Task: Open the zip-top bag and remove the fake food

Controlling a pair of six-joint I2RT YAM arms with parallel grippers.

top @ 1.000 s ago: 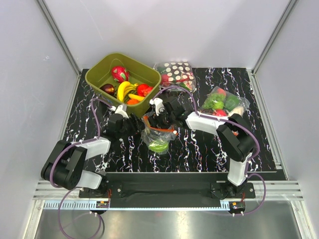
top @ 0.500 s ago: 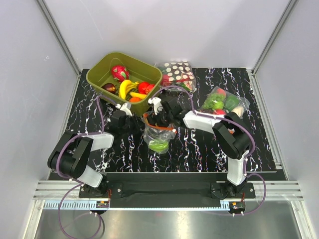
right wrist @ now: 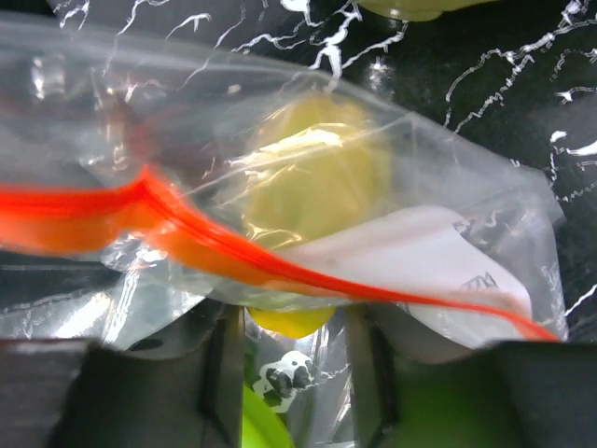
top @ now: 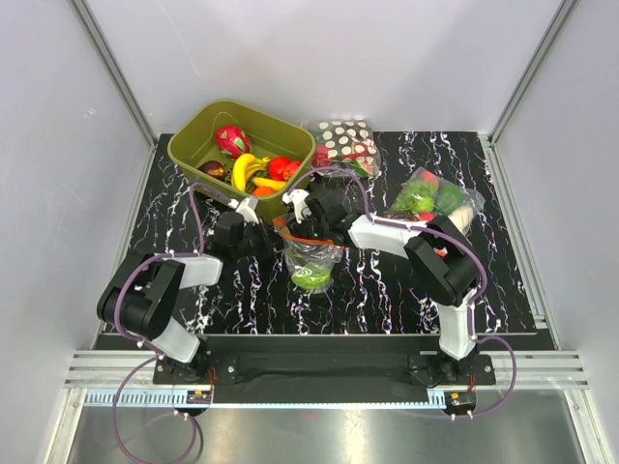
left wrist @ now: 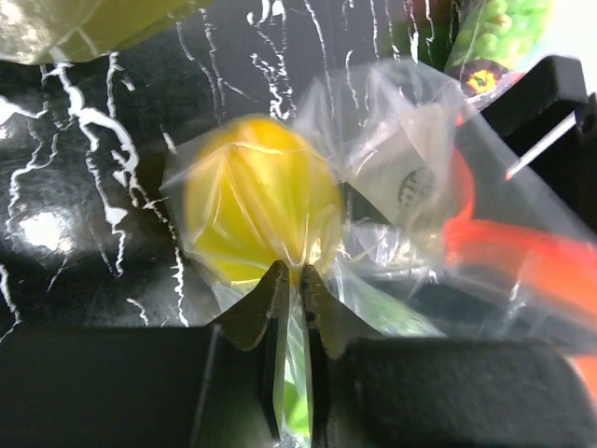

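Note:
The zip-top bag (top: 309, 256) lies crumpled at mid-table, its orange-red zip strip (top: 295, 232) on the far side. Through the clear film show fake food pieces: a green one (top: 311, 277) and a yellow lemon-like one (left wrist: 256, 201). My left gripper (top: 274, 244) comes in from the left. In the left wrist view it (left wrist: 294, 271) is shut on a fold of the bag's film just below the yellow piece. My right gripper (top: 308, 224) is at the bag's mouth. Its fingers (right wrist: 291, 317) stand apart, with bag film in the gap and the zip strip (right wrist: 233, 247) running across in front of the tips.
An olive-green bin (top: 193, 135) holding loose toy fruits stands at the back left, close behind the left gripper. A clear bag with a polka-dot item (top: 343, 140) lies at the back centre. A bag of green and red vegetables (top: 430, 198) lies to the right.
The left gripper has closed onto the bag's film. The right gripper's fingers have narrowed around the bag's mouth. The bag has shifted slightly between the two grippers.

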